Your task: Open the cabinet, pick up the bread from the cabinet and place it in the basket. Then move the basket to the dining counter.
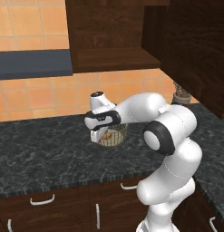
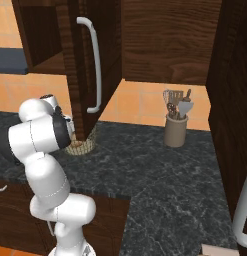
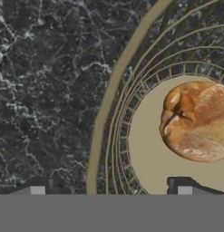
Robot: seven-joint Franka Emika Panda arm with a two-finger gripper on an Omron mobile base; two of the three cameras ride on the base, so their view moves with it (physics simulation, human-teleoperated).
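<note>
Setting: simulated kitchen — black speckled granite counter [image 1: 45,149] across the middle of the left base view, orange tile wall behind, dark cabinetry above.

Item 1, nearest: gripper [image 3: 111,190]. In the hand view its two dark fingertips rise at the bottom edge, set wide apart, the basket's rim between them — one over bare granite at lower left, the other inside the basket at lower right. The hand straddles the basket's rim and grips nothing. In the left base view the hand sits at centre frame, just over the basket.

Item 2: basket [image 3: 102,118]. Round tan wire mesh, solid beige floor; stands on the granite at centre of the left base view and at left-centre of the right base view, below the open cabinet door. Judged light and fairly stiff, though the mesh may flex; likely to slide on polished stone if nudged. Best hold: the rim wall, one finger inside and one outside, as the jaws now stand.

Item 3: bread [image 3: 197,120]. Golden-brown roll, lying on the basket floor at right of the hand view. Judged light and soft; loose, so it may roll if the basket tips.

Item 4, farthest: cabinet [image 2: 90,60]. Door swung open, silver bar handle at upper left-centre of the right base view.
</note>
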